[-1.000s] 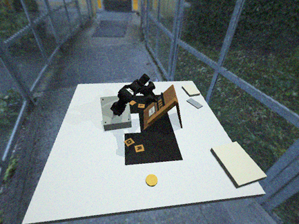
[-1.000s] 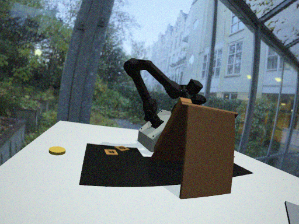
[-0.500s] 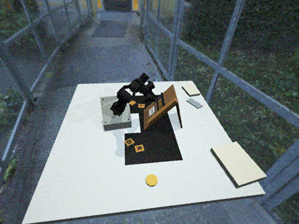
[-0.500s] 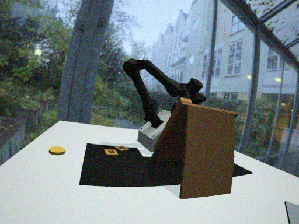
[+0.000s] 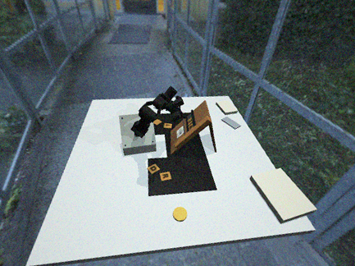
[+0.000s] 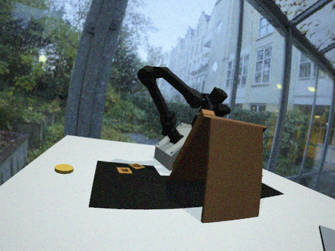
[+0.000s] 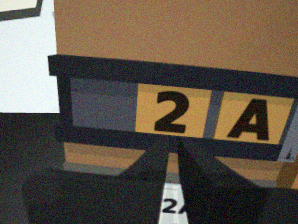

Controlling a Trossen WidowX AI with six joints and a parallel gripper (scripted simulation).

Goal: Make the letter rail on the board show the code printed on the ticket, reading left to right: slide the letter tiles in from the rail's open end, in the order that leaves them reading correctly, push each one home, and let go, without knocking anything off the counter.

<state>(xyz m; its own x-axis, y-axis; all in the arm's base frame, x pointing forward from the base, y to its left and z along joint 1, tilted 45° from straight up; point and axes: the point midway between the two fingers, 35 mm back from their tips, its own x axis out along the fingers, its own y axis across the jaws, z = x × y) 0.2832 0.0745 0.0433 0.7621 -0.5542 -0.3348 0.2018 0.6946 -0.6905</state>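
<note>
In the letter rail (image 7: 170, 75) on the board (image 5: 191, 127), tile 2 (image 7: 171, 111) is seated left of tile A (image 7: 253, 120). The ticket (image 7: 172, 205) is fixed below, behind the pincer (image 7: 172, 170). Four loose tiles (image 5: 159, 172) are laid on the mat (image 5: 191, 175).
</note>
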